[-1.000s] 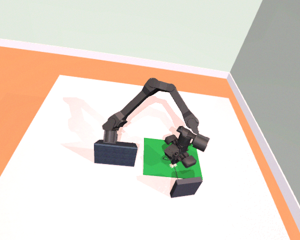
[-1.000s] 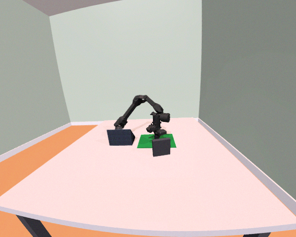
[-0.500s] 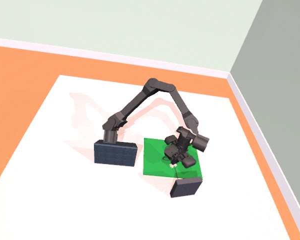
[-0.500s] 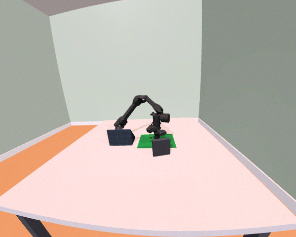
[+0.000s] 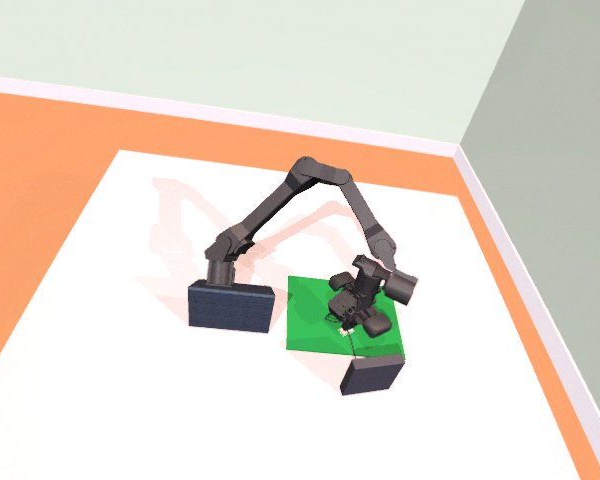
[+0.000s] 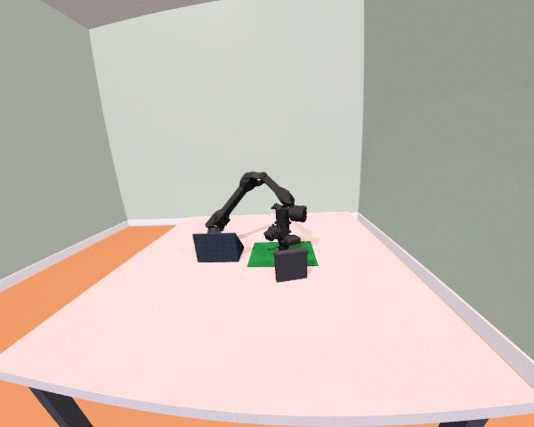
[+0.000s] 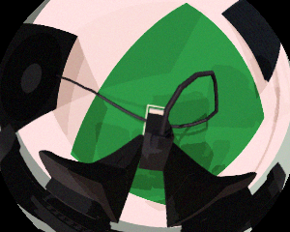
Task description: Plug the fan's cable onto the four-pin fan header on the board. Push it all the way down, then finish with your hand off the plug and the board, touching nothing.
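Note:
The green board [image 5: 303, 333] [image 6: 259, 261] [image 7: 184, 34] lies flat on the table. My gripper [image 5: 348, 324] [image 7: 153, 141] points down over it and is shut on the dark cable plug [image 7: 154, 157]. The white-edged fan header [image 7: 156, 106] shows around the plug's far end and left side; in the top view its pale outline is just below the fingertips. The plug covers much of the header, and its depth in the header cannot be told. The black cable [image 7: 216, 92] loops up from the plug and runs to the dark fan [image 5: 372, 377] [image 6: 291, 266] [image 7: 48, 53].
The fan stands upright close to the board's near edge in the top and exterior views. A dark blue block [image 5: 230, 310] [image 6: 216, 248] [image 7: 261, 39] stands beside the board, in front of the arm's base. The cable's loop rises close beside the fingers.

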Robot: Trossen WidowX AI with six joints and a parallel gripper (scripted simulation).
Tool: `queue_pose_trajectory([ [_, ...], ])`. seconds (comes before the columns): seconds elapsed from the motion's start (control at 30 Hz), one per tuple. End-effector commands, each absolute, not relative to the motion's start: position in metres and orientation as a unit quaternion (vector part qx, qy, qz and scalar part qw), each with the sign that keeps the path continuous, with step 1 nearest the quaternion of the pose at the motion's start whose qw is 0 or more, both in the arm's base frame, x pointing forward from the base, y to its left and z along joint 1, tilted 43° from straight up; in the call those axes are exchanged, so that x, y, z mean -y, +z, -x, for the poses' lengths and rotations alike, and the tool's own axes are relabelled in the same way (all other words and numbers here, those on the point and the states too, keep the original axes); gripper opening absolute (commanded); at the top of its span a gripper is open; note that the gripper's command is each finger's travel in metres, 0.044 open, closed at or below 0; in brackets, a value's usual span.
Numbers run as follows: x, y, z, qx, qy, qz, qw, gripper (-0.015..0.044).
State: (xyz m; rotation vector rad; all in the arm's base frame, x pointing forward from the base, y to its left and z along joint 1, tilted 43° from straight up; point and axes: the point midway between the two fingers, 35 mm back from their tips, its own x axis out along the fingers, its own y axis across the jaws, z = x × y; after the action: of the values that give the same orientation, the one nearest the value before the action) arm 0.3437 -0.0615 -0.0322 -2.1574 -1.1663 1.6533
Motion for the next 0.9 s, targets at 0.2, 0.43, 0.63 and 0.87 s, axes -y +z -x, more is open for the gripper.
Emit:
queue_pose_trajectory([
  [0.2,0.0562,-0.0371,-0.3435,0.393,0.557,0.726,0.095,0.0000],
  [0.43,0.0539,-0.0396,-0.3437,0.393,0.557,0.726,0.095,0.0000],
  [0.63,0.0518,-0.0418,-0.3439,0.393,0.557,0.726,0.095,0.0000],
  [0.87,0.0553,-0.0395,-0.3440,0.392,0.556,0.727,0.094,0.0184],
])
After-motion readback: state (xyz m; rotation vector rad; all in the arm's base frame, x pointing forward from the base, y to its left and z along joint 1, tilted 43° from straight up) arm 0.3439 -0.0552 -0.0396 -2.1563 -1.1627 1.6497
